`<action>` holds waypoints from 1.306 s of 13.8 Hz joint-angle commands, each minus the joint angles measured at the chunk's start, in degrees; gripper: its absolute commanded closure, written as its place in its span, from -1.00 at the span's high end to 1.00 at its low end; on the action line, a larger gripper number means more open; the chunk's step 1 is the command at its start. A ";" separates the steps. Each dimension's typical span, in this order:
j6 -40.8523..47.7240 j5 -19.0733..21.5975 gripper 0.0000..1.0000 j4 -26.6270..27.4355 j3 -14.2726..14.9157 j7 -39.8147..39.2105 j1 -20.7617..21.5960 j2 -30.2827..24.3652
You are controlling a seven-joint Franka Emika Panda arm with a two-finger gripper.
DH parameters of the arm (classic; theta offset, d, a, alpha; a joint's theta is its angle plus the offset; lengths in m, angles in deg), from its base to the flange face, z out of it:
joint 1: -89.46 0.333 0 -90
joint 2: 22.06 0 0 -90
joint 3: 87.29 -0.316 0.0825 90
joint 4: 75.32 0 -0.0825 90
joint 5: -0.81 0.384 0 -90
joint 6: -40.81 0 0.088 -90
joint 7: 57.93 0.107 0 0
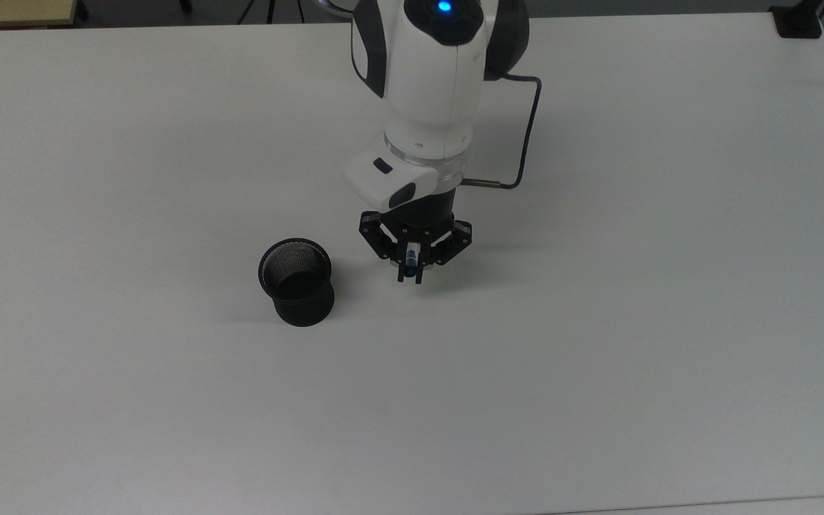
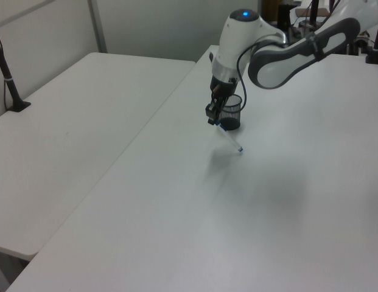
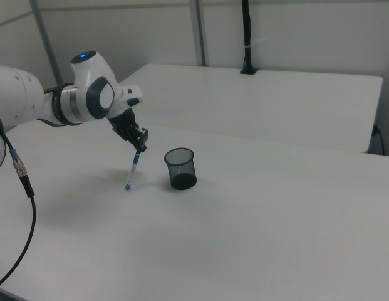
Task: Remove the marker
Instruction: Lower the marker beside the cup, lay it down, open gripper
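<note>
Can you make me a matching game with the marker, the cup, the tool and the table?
Things:
1. marker
2. cup
3. tool
4. table

What fits:
A. black mesh, standing upright with nothing in it
B. white and flat, holding up the cup
C. white with blue parts, held at a slant, its low end near the tabletop
D. black, shut on the marker's upper end, beside the cup on the top view's right

Pairs: 1-C, 2-A, 3-D, 4-B
</note>
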 commanded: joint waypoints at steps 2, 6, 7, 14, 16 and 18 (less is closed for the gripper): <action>-0.34 -0.25 -0.37 -0.51 0.74 5.85 1.30 1.94; -0.25 -0.68 1.00 -0.68 0.74 8.41 1.65 1.77; 0.10 -1.12 1.00 -0.86 0.74 8.41 2.35 0.98; 23.17 3.94 1.00 -0.33 0.82 -0.70 0.70 -12.97; 27.76 7.03 1.00 0.98 0.82 -5.98 -0.62 -16.67; 32.60 9.59 1.00 2.56 0.82 -11.00 -2.29 -20.81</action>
